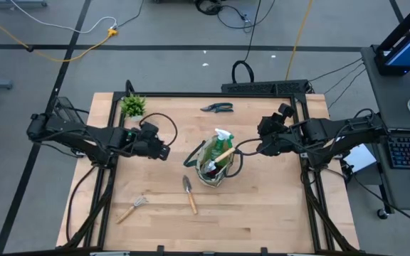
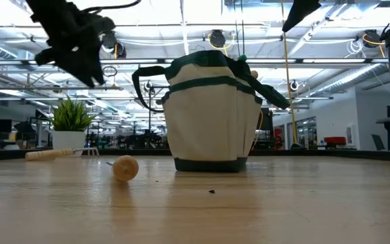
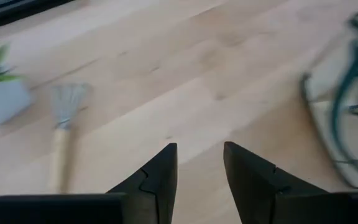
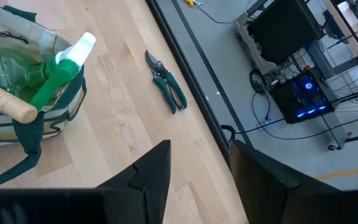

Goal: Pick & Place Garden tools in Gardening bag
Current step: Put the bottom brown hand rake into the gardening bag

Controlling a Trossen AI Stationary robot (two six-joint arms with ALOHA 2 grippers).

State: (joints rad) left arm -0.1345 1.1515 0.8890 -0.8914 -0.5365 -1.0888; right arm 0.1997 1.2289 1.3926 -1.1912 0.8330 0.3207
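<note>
My left gripper (image 3: 199,163) hovers parted and empty at nine o'clock of the gardening bag (image 1: 212,165), my right gripper (image 4: 197,163) likewise at three, spray bottle (image 1: 223,139) inside, trowel (image 1: 189,193) at six.

One bag (image 1: 212,173) is sitting mid-table, holding one spray bottle (image 1: 223,136) and one wooden handle (image 1: 223,154). Lying loose — one trowel (image 1: 189,192) at six o'clock, one rake (image 1: 132,208) at seven, one shears (image 1: 217,108) at twelve. One plant (image 1: 133,106) is standing at ten.
</note>
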